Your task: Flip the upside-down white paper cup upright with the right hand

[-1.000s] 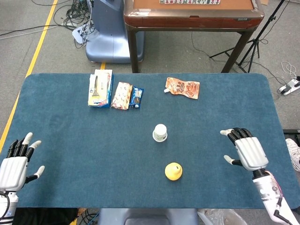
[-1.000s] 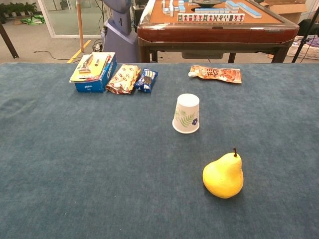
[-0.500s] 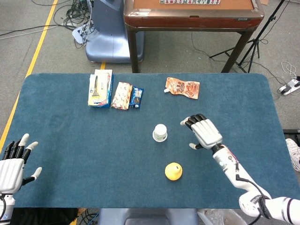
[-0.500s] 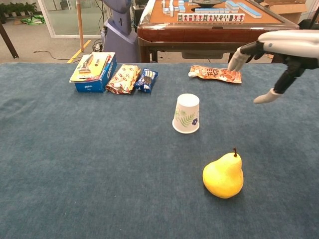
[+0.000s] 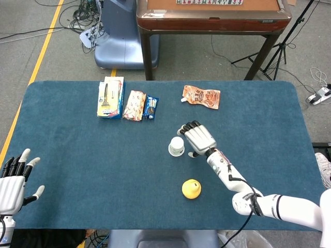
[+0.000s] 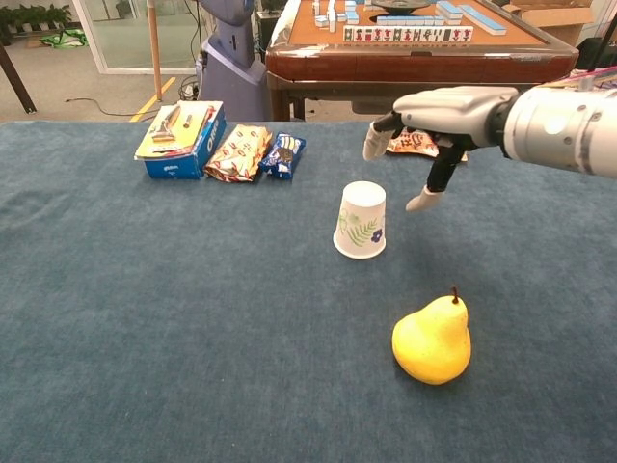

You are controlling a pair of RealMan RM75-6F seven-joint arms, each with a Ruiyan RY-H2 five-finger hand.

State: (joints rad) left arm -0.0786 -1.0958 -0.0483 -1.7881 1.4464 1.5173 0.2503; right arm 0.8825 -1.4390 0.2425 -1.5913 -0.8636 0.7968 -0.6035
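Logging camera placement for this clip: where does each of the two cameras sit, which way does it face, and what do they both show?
Head view: high above the near table edge, looking steeply down on the blue table; shows the left hand at the near-left corner and the right hand with its forearm.
Chest view: low at the near edge, looking across the table towards the mahjong table; only the right hand shows.
Shared: white paper cup, pear, right hand, the snack packets.

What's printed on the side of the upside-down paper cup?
The paper cup is white with green fern-like leaves and a small dark blue flower, clearest in the chest view.
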